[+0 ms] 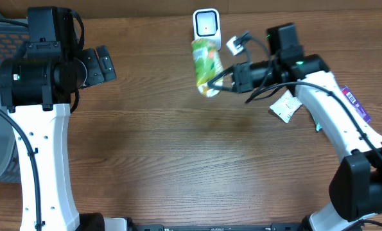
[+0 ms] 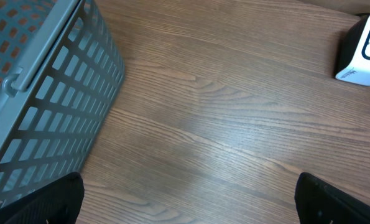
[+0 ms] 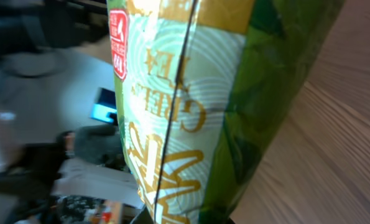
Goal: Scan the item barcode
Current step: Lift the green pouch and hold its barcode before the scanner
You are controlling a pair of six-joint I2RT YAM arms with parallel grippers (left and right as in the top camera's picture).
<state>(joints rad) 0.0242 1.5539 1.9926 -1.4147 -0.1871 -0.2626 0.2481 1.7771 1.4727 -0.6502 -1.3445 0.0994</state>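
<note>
While the green tea pouch (image 1: 207,67) is pinched by right fingers (image 1: 218,79), barcode to be faced toward scanner (image 1: 206,24); left fingers (image 1: 106,70) wide.

Brown wood-grain table (image 1: 178,160), evenly lit

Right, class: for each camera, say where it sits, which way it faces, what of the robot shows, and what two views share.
Overhead: fixed above the table, facing down; both arms show, the right gripper holding the green tea pouch by the scanner.
Left wrist: on the left arm, facing wood between basket and scanner; own fingertips at the bottom corners.
Right wrist: pressed close to the pouch; own fingers not made out.
Shared: overhead and left wrist both show the scanner.
</note>
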